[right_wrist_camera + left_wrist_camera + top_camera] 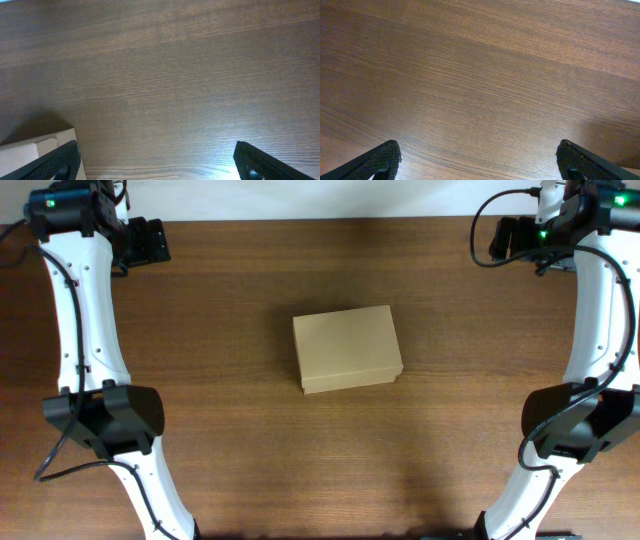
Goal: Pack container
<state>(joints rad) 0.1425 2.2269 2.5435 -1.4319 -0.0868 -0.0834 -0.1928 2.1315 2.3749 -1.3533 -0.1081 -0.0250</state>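
Observation:
The container (347,348) is a tan cardboard box with its lid shut, lying at the middle of the table. One corner of it shows at the lower left of the right wrist view (30,147). My left gripper (150,242) is at the far left corner of the table, well away from the box. In the left wrist view it (477,145) is open and empty over bare wood. My right gripper (503,238) is at the far right corner. In the right wrist view it (156,144) is open and empty.
The dark brown wooden table (220,380) carries only the box. The white arm links and black joint housings stand along the left side (105,420) and the right side (580,420) of the table.

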